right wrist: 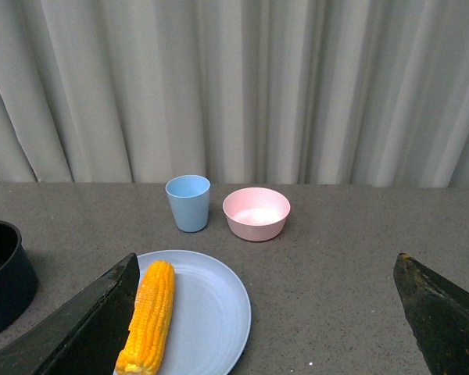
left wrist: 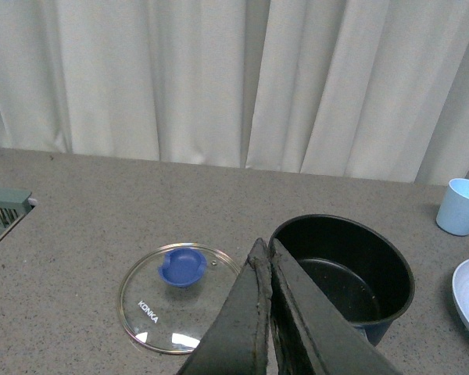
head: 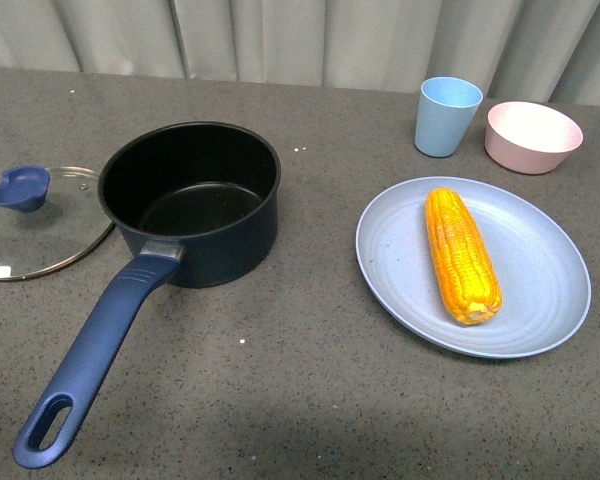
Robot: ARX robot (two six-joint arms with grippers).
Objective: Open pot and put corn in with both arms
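Grey speckled table (head: 310,400), pale curtain (head: 280,40) behind; left pincer (left wrist: 267,248) closed (empty), right pincer (right wrist: 264,269) wide apart.

Pot (head: 190,195) mouth uncovered and reachable from above; corn (head: 462,255) unobstructed.
The lid (head: 40,225) lies flat on the desk (head: 320,400) just left of the pot; the handle (head: 95,355) juts toward the near left; bare desk separates pot and plate (head: 540,285); the corn lies alone there; cup (head: 447,117) and bowl (head: 533,137) stand behind the plate's far rim.
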